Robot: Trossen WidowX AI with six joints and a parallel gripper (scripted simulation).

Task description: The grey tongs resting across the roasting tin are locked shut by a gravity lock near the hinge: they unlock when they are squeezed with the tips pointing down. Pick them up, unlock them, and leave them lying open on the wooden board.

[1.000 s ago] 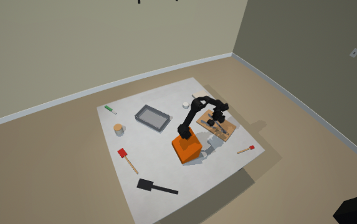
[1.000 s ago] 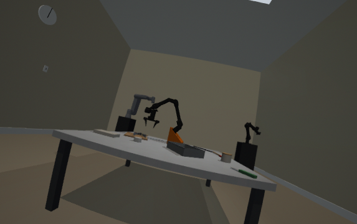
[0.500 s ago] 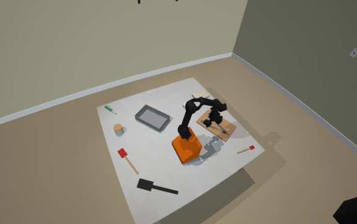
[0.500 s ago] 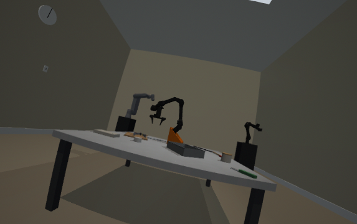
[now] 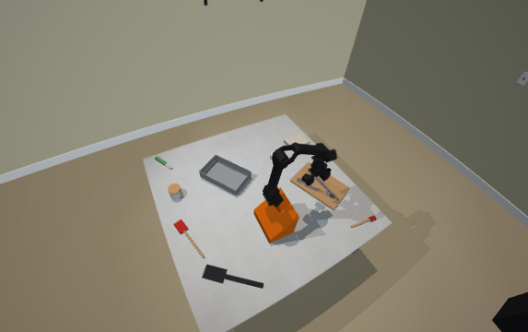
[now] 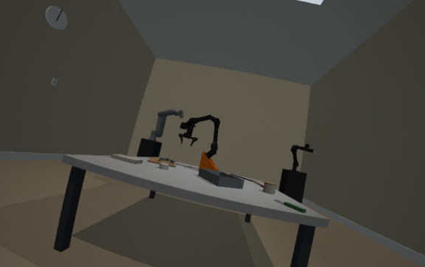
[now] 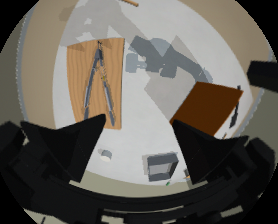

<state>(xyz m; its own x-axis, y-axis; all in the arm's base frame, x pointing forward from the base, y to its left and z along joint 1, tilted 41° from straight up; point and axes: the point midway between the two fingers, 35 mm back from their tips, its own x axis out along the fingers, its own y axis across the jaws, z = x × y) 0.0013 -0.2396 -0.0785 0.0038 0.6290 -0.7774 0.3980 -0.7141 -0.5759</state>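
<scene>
The grey tongs (image 5: 331, 195) (image 7: 91, 80) lie on the wooden board (image 5: 343, 188) (image 6: 153, 161) (image 7: 77, 70), their two arms spread in a narrow V. In the wrist view the hinge is at the top and the tips point toward my gripper side. My gripper (image 5: 317, 177) (image 6: 187, 144) (image 7: 140, 120) is open and empty, fingers wide apart and pointing down. It hangs above the board, clear of the tongs. The roasting tin (image 5: 217, 184) (image 6: 231, 182) (image 7: 161, 176) has nothing across it. In the exterior view the tongs show only as small grey shapes.
My orange base (image 5: 275, 221) (image 6: 206, 163) stands beside the board. A white cup (image 6: 163, 166) (image 7: 105, 155) and a pale slab (image 5: 297, 139) (image 6: 126, 159) are near it. Beyond are a jar (image 5: 175, 192), a green-handled tool (image 5: 160, 160), a black spatula (image 5: 215, 273) and two red-headed tools.
</scene>
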